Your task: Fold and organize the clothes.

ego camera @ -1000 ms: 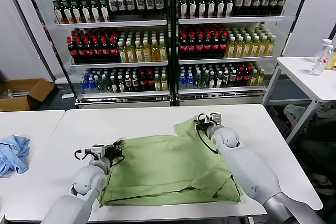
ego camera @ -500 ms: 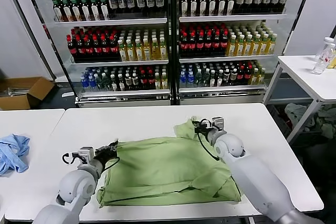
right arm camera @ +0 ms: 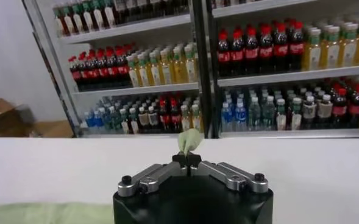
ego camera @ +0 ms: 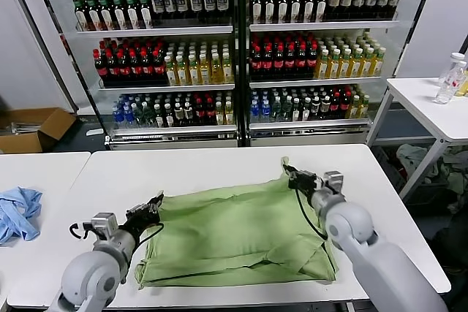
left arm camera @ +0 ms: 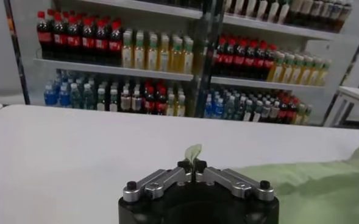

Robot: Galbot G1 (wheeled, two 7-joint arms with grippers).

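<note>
Green shirt point(ego camera: 234, 235) stretched between pinching left gripper point(ego camera: 152, 208), right gripper point(ego camera: 292, 177) (both corners).

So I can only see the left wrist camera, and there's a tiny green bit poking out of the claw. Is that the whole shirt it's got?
Observer: No, only a pinch. On the head camera the left claw grips the far left corner of the green shirt, which lies spread over the white table.
Operator: Is the other claw doing anything?
Observer: Yes. The right claw is shut on the far right corner of the shirt, and a small tuft sticks up past its fingers.
Operator: Is anything else lying around?
Observer: A crumpled blue cloth sits on the next table, off to the robot's left, well apart from the shirt.
</note>
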